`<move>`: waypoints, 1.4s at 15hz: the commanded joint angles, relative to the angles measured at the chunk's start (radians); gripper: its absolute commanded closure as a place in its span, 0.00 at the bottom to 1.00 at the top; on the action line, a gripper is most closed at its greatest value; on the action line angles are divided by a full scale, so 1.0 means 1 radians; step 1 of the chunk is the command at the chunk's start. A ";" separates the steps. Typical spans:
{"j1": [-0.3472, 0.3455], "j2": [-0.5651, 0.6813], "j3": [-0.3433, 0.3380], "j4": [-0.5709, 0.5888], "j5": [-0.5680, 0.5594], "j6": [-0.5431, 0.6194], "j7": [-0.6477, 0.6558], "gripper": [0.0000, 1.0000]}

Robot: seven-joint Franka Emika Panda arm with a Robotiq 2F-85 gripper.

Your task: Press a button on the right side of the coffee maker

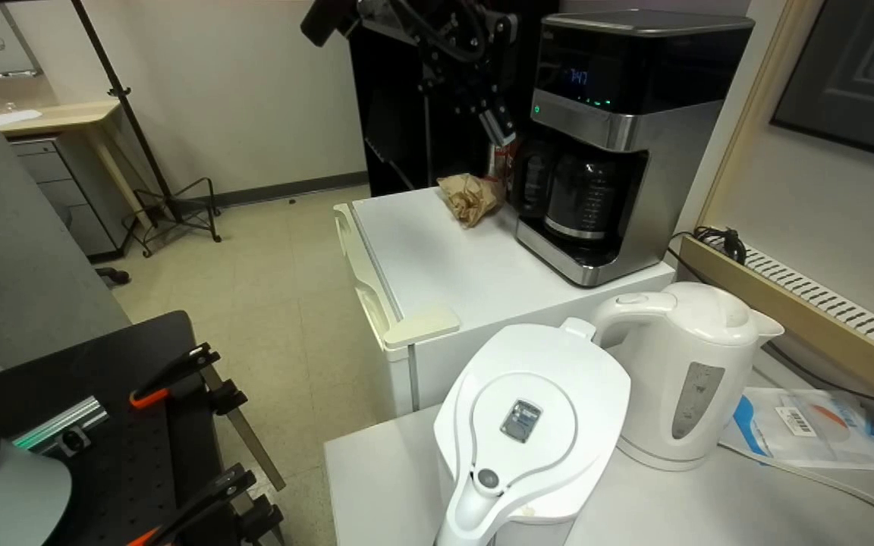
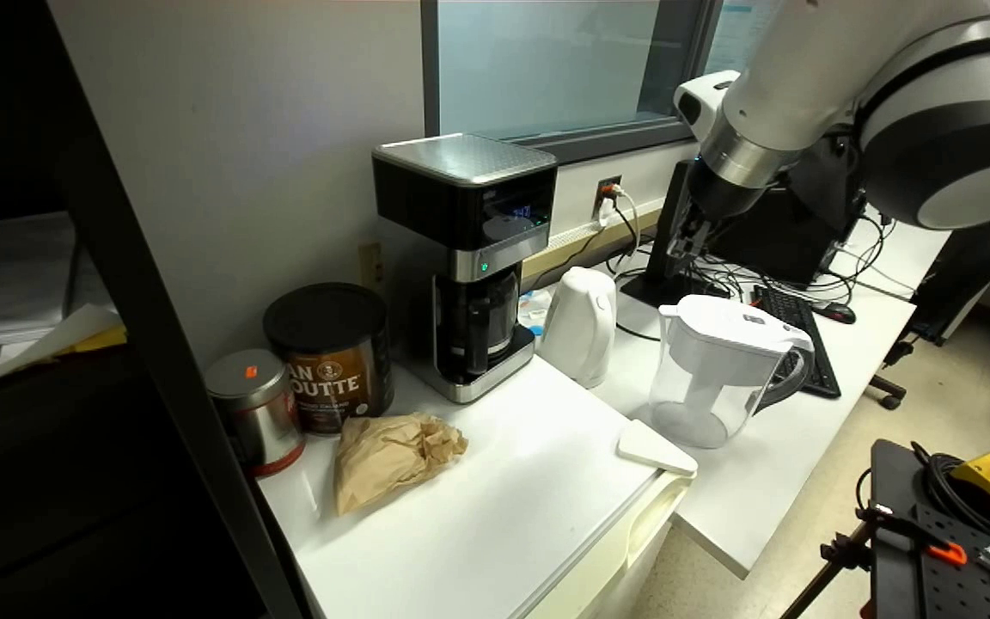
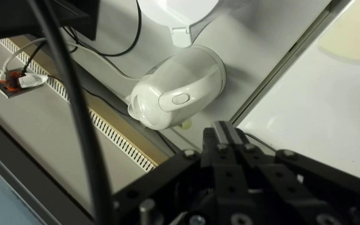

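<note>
Coffee maker (image 1: 668, 152): stood upright on a white top (image 1: 452, 280) in an exterior view, its display (image 1: 578, 76) glowing, a crumpled paper bag (image 1: 470, 199) near its base.
Gripper (image 2: 682, 249): hung in mid-air in an exterior view, apart from the coffee maker.
Fingers (image 3: 220, 132): pressed together in the wrist view, holding nothing; the white kettle (image 3: 180, 84) showed beyond them.

In an exterior view, open air lay between the gripper (image 2: 685, 248) and the coffee maker (image 2: 465, 266), with passage over the near white surface (image 2: 538, 481). The paper bag (image 2: 396, 456) and two tins (image 2: 332, 383) (close together) obstructed the left; the kettle (image 2: 571, 331) and pitcher (image 2: 712, 370), the right.
</note>
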 commanded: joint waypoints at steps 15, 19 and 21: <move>0.102 0.381 -0.081 0.396 -0.232 0.172 0.271 1.00; 0.122 0.439 -0.105 0.460 -0.222 0.191 0.281 1.00; 0.131 0.463 -0.114 0.484 -0.215 0.192 0.281 1.00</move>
